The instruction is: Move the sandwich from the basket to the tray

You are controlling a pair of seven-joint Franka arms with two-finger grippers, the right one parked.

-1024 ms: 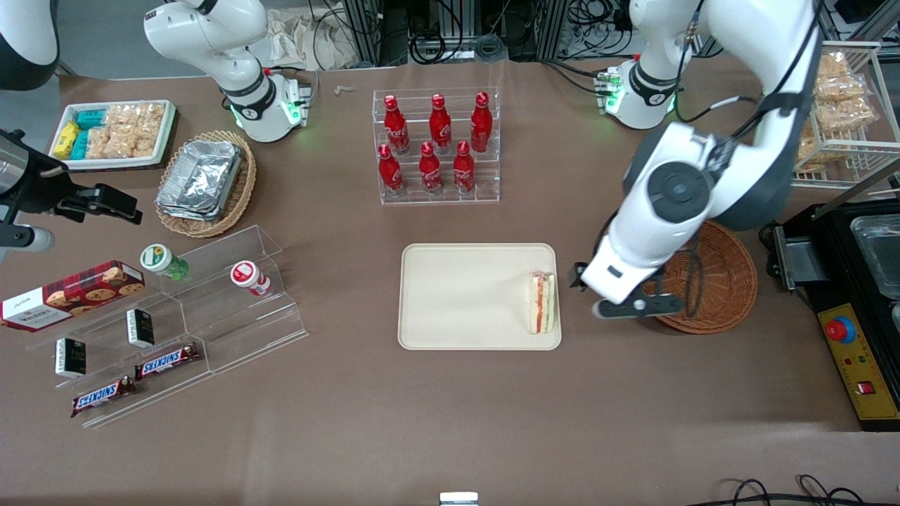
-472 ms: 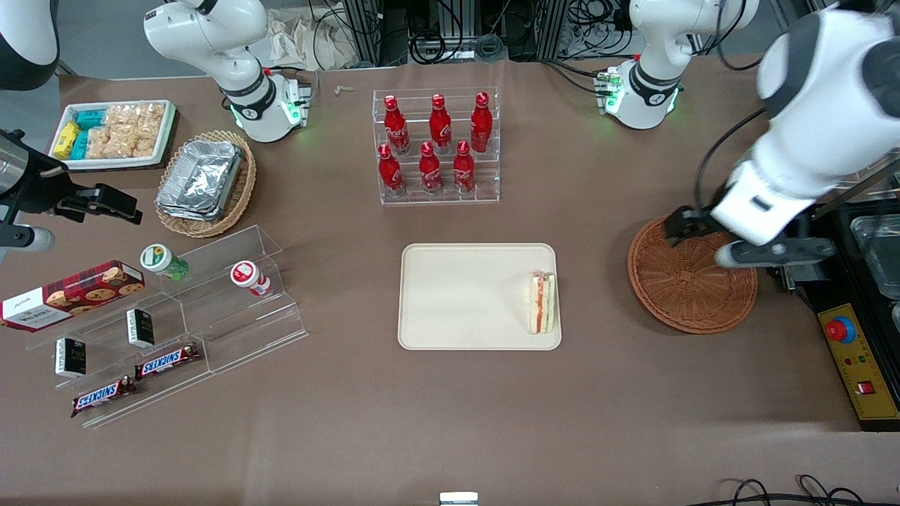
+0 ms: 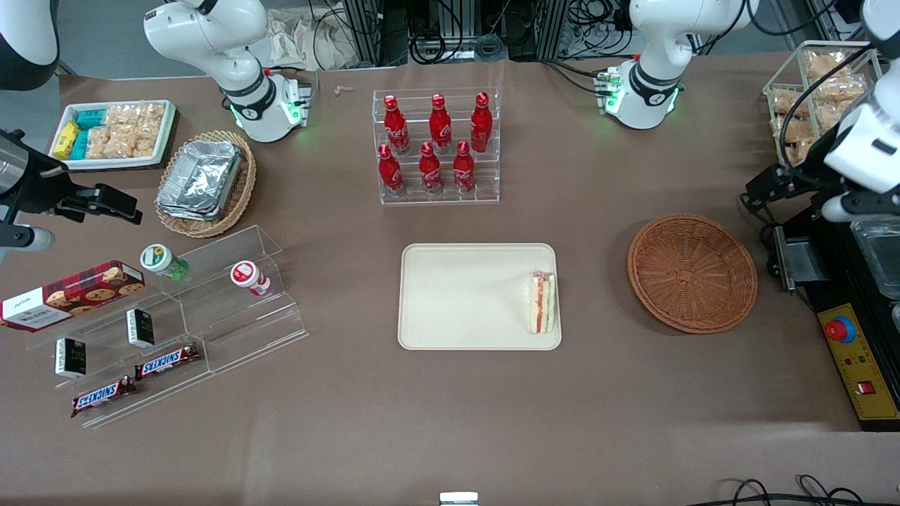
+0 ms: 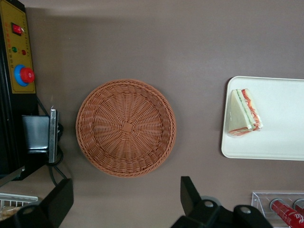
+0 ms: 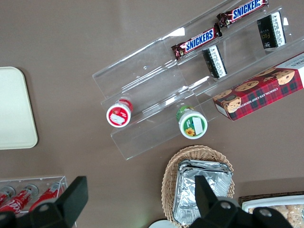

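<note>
Sandwich [image 3: 542,303] lies on tray [image 3: 464,295], at the edge nearest basket [image 3: 692,273], cut side up. Basket sits on desk [image 3: 450,422] beside tray, nothing in it. Pincer [image 4: 124,202] is raised at working arm's end of desk, fingers [image 4: 190,194] wide apart, holding nothing.

Your hand [image 3: 794,193] spread wide, raised near black machine [image 3: 861,309]; bare surface [image 3: 598,232] separates basket [image 3: 692,273] from tray [image 3: 450,295].
</note>
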